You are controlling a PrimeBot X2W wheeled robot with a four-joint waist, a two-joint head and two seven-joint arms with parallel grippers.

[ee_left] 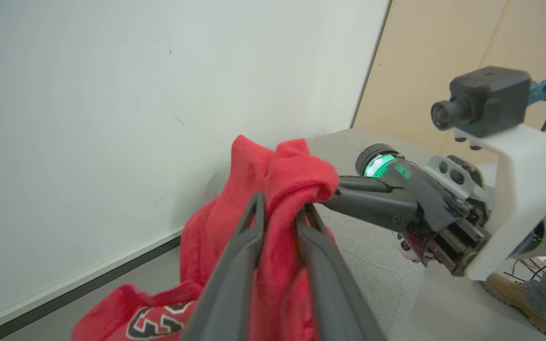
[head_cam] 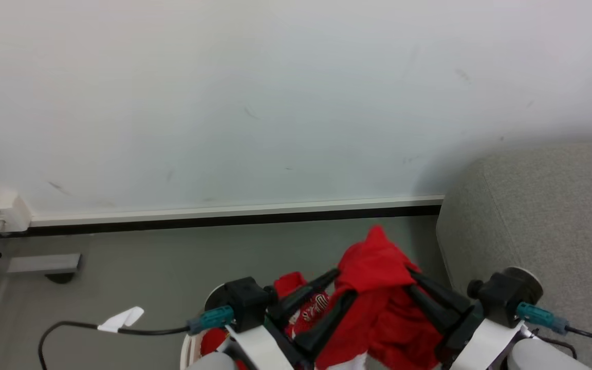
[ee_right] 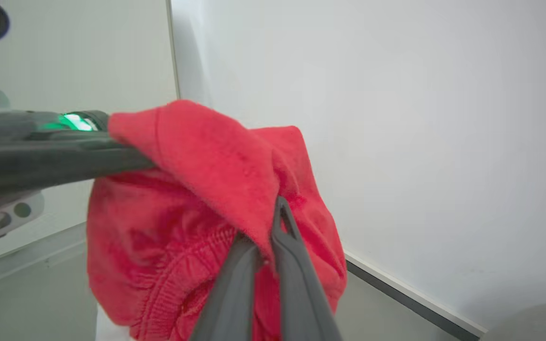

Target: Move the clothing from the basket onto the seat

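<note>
Your right hand [ee_right: 266, 232] pinches the fuzzy red clothing [ee_right: 197, 156]; your left hand [ee_left: 281, 204] straddles a fold, grip unclear.

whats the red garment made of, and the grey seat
Red garment: looks like soft fleece or terry knit, matte; fuzzy nap, ribbed elastic band. Grey seat: probably woven upholstery fabric, matte; fine speckled weave, visible seam.

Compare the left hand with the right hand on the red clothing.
The left hand has its fingers apart, with the clothing between them; the right hand has its fingers pressed together on a fold. In the head view the left hand reaches in from the left, the right hand from the right. Both meet at the top of the clothing.
</note>
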